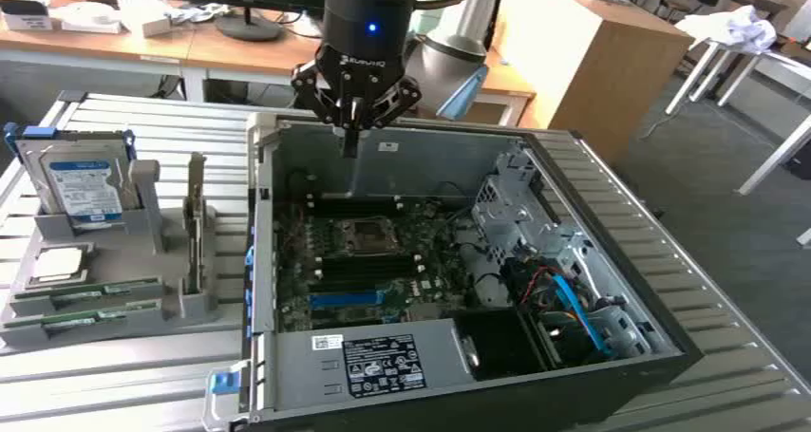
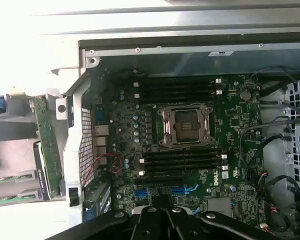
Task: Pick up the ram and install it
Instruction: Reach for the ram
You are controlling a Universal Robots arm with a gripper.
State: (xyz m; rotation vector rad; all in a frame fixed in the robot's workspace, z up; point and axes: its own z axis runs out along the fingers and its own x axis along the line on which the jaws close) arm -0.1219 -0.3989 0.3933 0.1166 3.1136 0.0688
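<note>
The end effector [image 1: 351, 145] is pinched shut and empty above the open computer [image 1: 393, 166], while the ram [image 1: 95, 291] sits in the grey rack [image 1: 190, 306] at the exterior view's left, so a good grab likely needs it opened and lined up with the thin stick

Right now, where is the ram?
Two ram sticks lie in the grey rack on the exterior view's left, outside the case, nearer the camera than the hard drive.
</note>
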